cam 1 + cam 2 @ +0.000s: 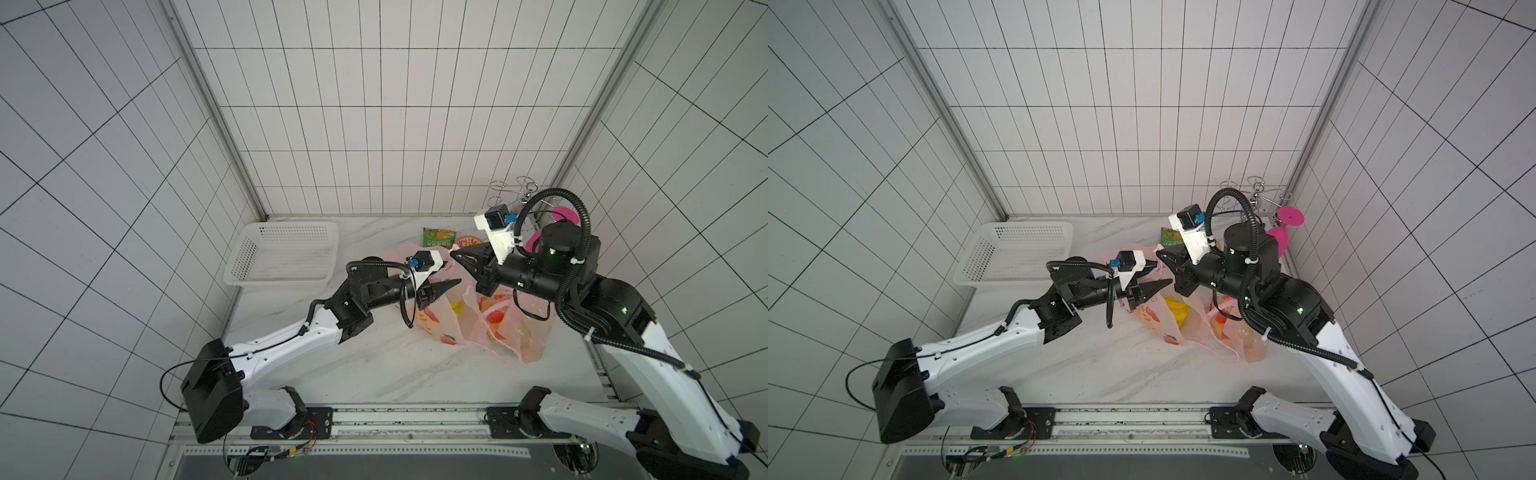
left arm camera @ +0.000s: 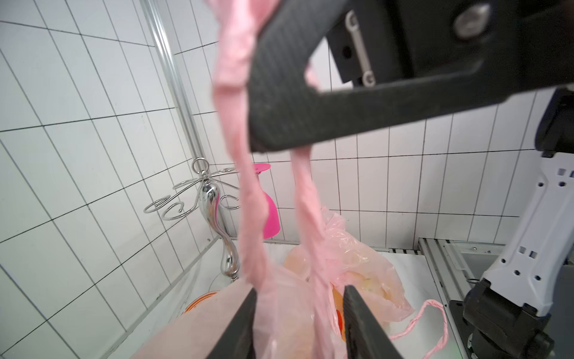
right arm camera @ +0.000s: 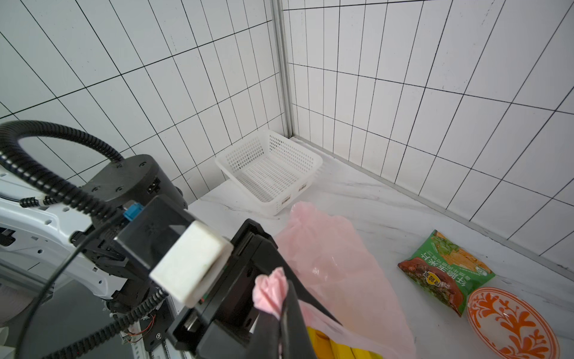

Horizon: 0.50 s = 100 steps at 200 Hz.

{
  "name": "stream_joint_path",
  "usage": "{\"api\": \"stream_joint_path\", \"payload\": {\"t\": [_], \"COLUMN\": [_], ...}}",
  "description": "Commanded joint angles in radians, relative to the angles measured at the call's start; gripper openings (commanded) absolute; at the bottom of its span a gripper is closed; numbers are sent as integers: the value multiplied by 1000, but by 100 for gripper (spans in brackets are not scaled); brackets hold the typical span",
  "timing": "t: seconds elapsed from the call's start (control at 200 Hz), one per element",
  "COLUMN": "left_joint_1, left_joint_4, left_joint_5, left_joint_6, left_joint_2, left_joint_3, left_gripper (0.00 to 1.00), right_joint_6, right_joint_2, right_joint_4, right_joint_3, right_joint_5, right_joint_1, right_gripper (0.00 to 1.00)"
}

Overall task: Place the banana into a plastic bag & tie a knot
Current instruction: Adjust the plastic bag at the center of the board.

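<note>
From my seat the marble table (image 1: 374, 374) is boxed in by tiled walls at 9, 12 and 3 o'clock, and the largest bare stretch I see runs from 6 to 8 o'clock in both top views. The white basket (image 1: 282, 257) fills the 10 o'clock corner. The pink plastic bag (image 1: 511, 328) slumps near the middle of the table, crumpled, printed with fruit, its mouth pulled upward. The right gripper (image 3: 279, 310) is clenched on a bunched wad of the bag's handle. The left gripper (image 2: 299, 292) has its jaws part-way apart with the two twisted handle strands running between them; I cannot tell whether they bite. The banana (image 1: 1177, 313) lies inside the bag, a yellow patch below the two grippers. A chrome rack (image 2: 214, 199) and pink cup (image 2: 268, 211) crowd the 1 o'clock corner behind my right arm. A green snack packet (image 3: 447, 273) and an orange-patterned dish (image 3: 512, 323) lie touching just past the bag at 12 o'clock.
</note>
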<state>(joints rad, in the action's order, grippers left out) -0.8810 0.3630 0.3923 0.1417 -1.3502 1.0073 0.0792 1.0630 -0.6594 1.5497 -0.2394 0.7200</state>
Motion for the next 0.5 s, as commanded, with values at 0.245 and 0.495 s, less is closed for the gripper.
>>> {"api": "stream_joint_path", "payload": {"t": [0.245,0.495], "left_joint_1": [1,5], "left_joint_4": [97,79], "left_joint_5": [-125,-184], "left_joint_6": [-25,32], "left_joint_2": [61,90], "left_joint_3": [-73,-53], "left_gripper": [46,80], "right_joint_6": [27,6], "right_joint_2": [-4,6], "right_joint_4": [47,58], "right_joint_3": [-102,-105], "right_joint_5": [-54,-115], "right_joint_1": [-69,-73], "right_gripper": [0,0]}}
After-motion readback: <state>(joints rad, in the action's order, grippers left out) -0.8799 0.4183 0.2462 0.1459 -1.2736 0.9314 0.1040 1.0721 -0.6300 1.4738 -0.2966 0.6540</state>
